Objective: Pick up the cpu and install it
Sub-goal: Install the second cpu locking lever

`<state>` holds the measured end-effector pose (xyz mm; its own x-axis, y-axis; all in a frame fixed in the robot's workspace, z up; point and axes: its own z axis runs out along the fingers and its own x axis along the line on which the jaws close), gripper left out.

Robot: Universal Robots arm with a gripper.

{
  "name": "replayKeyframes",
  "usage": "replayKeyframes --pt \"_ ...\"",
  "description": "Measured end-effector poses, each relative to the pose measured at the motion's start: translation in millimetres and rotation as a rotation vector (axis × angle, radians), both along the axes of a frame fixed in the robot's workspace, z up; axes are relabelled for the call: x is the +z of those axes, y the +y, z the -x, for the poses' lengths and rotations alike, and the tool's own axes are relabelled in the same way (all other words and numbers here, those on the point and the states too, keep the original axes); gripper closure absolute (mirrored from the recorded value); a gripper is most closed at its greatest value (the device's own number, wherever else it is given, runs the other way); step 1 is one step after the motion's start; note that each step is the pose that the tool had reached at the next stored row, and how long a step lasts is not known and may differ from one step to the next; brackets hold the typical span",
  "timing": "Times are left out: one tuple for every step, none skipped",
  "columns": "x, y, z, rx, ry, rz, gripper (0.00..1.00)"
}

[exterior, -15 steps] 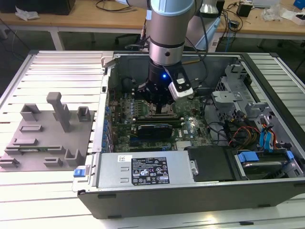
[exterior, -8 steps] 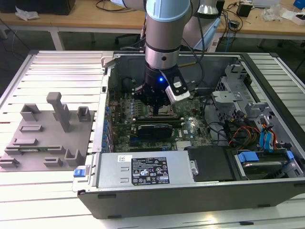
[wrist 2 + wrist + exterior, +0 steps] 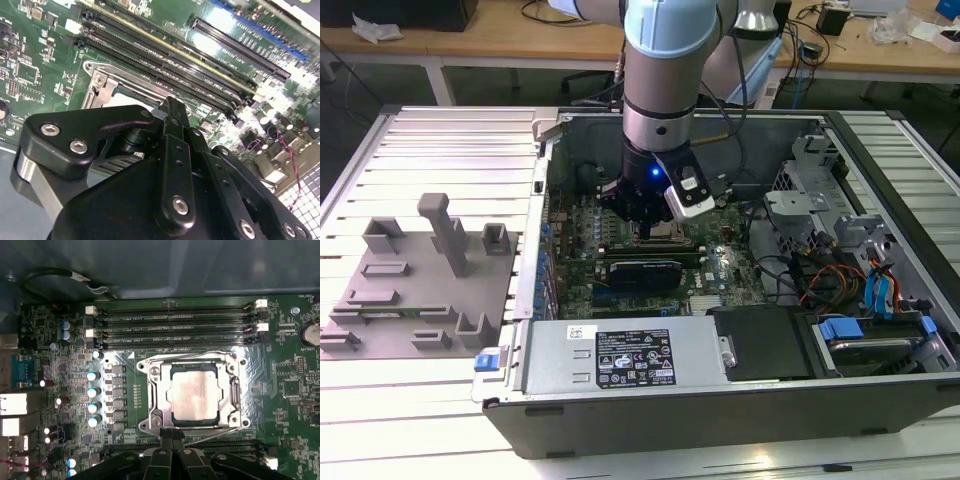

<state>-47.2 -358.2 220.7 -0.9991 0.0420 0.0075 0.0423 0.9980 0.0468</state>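
Inside the socket frame [image 3: 194, 395] I see the cpu [image 3: 194, 396] seated. My end effector [image 3: 172, 436] hovers beside it, clenched and empty.

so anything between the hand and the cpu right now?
Nothing visible. In the first wrist view the cpu lies flat inside the socket frame with its top uncovered, and the hand sits at the frame's edge beside it.

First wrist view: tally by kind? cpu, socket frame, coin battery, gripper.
cpu: 1
socket frame: 1
coin battery: 1
gripper: 1
Total: 4
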Motion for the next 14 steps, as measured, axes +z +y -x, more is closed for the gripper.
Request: replayKeyframes --pt "-0.5 0.0 0.3 0.000 0.0000 -0.0054 0.89" --pt "-1.1 -0.1 0.9 0.000 -0.0001 -0.0133 0.89" --pt "-1.8 -0.1 1.6 0.000 -0.0004 -0.0223 0.89" --pt "-2.4 -0.1 2.1 0.000 -0.0007 -0.0303 0.89" --pt "-3.0 0.0 2.4 0.000 -0.0009 -0.0363 0.89" --pt "-3.7 -0.1 2.8 0.001 -0.0013 -0.0460 0.89" --pt "-4.1 -0.1 3.1 0.001 -0.0014 -0.0522 0.89" --pt "-4.5 -0.1 3.2 0.002 -0.0015 -0.0575 0.89" --pt "-4.7 0.0 3.3 0.002 -0.0016 -0.0614 0.89" --pt "-4.7 0.0 3.2 0.002 -0.0015 -0.0617 0.89" --pt "-4.7 0.0 3.2 0.002 -0.0015 -0.0617 0.89" --pt "-4.7 -0.1 3.2 0.002 -0.0015 -0.0617 0.89" --pt "-4.7 -0.1 3.2 0.002 -0.0015 -0.0619 0.89" --pt "-3.4 -0.2 3.3 0.002 -0.0014 -0.0617 0.89"
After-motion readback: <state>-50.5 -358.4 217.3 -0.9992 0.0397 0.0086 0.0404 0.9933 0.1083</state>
